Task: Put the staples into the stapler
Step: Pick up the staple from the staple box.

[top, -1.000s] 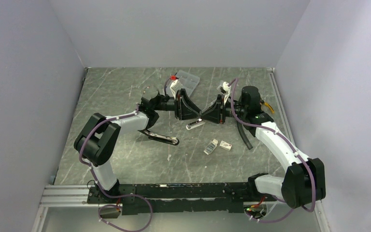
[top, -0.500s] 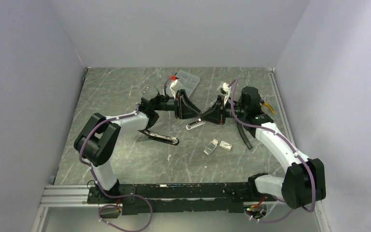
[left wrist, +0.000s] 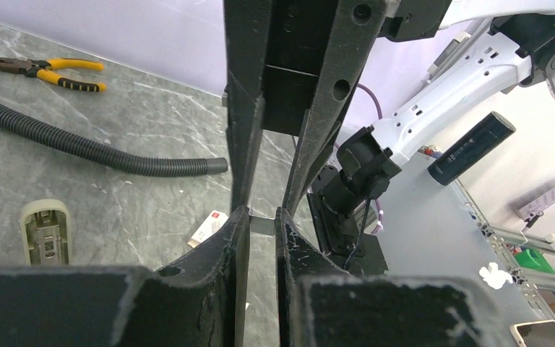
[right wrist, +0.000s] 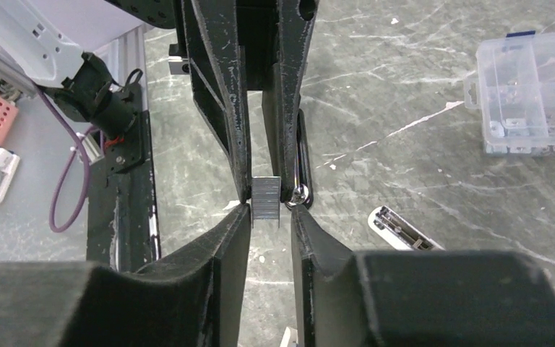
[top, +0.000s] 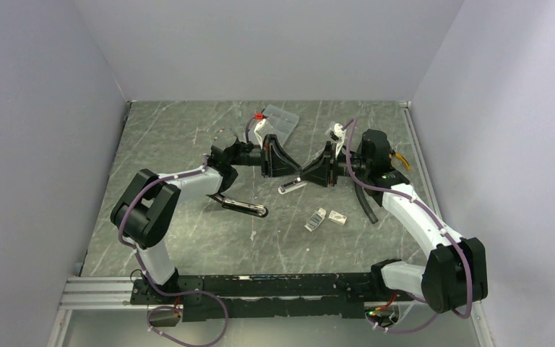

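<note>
My two grippers meet tip to tip above the middle of the table. A short silvery strip of staples hangs between them. My left gripper is shut on the staples, which span its two tips. My right gripper stands open round the strip's other end, with a thin gap at one finger. Just below the grippers, a small white stapler lies on the table with its magazine channel facing up. A black and chrome stapler-like bar lies to its left.
The staple box's white sleeve and tray lie near the front, the red mark showing. A clear compartment case sits at the back. A black corrugated hose and yellow pliers lie on the right.
The left jaws have closed onto the strip while the right jaws have eased apart from it. Both arms have stayed almost where they were.
</note>
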`<state>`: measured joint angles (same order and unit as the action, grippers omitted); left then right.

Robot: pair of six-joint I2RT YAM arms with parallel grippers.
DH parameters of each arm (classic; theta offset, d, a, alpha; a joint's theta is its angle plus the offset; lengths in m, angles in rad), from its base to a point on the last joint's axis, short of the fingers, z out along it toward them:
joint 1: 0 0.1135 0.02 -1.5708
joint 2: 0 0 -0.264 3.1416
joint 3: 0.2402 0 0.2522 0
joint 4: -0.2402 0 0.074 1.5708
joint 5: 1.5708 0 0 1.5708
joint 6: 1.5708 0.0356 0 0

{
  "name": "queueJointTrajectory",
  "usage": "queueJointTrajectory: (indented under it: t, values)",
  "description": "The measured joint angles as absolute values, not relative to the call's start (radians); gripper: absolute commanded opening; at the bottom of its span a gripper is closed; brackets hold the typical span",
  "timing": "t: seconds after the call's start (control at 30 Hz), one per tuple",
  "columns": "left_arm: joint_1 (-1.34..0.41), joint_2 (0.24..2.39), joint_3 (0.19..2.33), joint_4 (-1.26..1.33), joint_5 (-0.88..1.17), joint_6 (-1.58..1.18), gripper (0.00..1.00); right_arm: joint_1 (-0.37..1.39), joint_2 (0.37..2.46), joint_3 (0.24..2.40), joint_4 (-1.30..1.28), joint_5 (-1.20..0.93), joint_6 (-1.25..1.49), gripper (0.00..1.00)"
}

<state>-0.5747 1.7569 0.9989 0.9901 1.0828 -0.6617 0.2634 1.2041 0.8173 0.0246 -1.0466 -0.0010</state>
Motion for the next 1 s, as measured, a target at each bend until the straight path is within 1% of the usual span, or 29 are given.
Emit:
queueJointTrajectory:
  t: [0.17, 0.27, 0.37, 0.47, 0.53, 0.63, 0.73, 0.87, 1.0]
  values:
    - [-0.576, 1.757, 0.999, 0.979, 1.092, -0.643, 0.07, 0.263, 1.204, 0.817, 0.022, -1.028, -0.008, 0.58]
    - [-0.576, 1.757, 0.999, 0.95, 1.103, -0.616, 0.06, 0.263, 1.202, 0.818, -0.004, -1.015, -0.036, 0.63]
    - [-0.575, 1.747, 0.999, 0.879, 1.115, -0.562, 0.05, 0.263, 1.193, 0.818, -0.055, -1.0, -0.082, 0.64]
    - [-0.57, 1.719, 1.006, 0.737, 1.135, -0.461, 0.04, 0.26, 1.172, 0.818, -0.134, -0.99, -0.143, 0.64]
    - [-0.565, 1.692, 1.041, 0.556, 1.141, -0.333, 0.04, 0.255, 1.156, 0.82, -0.185, -0.982, -0.184, 0.64]
    - [-0.561, 1.65, 1.143, 0.197, 1.116, -0.057, 0.03, 0.244, 1.126, 0.82, -0.262, -0.966, -0.247, 0.64]
    - [-0.556, 1.61, 1.221, -0.086, 1.052, 0.198, 0.04, 0.231, 1.093, 0.82, -0.315, -0.95, -0.289, 0.64]
    - [-0.557, 1.555, 1.277, -0.429, 0.915, 0.508, 0.04, 0.205, 1.05, 0.82, -0.358, -0.942, -0.324, 0.64]
    - [-0.561, 1.538, 1.287, -0.648, 0.774, 0.707, 0.04, 0.184, 1.029, 0.82, -0.368, -0.939, -0.34, 0.64]
